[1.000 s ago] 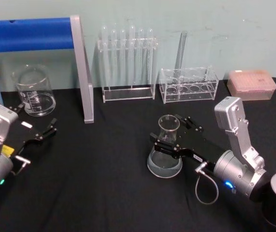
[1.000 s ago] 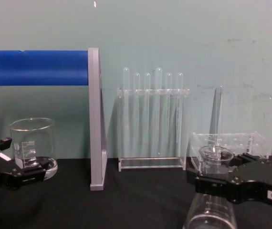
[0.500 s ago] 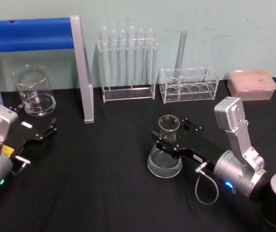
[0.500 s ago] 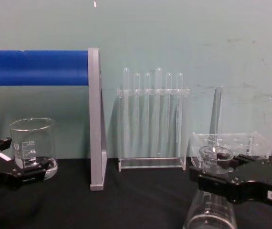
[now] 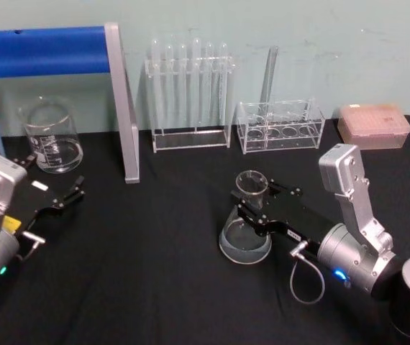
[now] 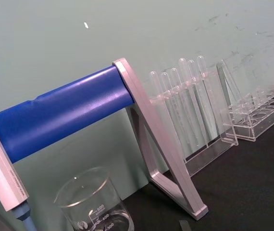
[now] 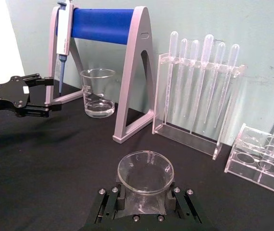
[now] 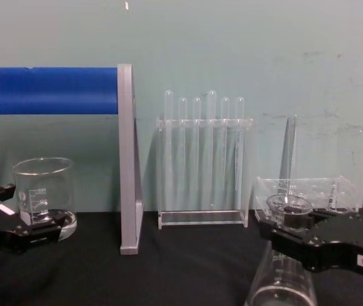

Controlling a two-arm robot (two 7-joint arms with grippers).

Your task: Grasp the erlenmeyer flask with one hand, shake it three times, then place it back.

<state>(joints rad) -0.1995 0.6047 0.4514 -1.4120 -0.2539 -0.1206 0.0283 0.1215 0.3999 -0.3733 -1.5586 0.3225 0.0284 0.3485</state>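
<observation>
The right gripper is clenched on the neck of the erlenmeyer flask, one jaw on each side just under the flared rim. The flask stands base down, right of the middle of the black worktop, in front of the low clear rack. The left gripper sits with its fingers spread at the far left, near the beaker.

erlenmeyer flask base cut by chest view's edge; neck behind right pincer
</observation>
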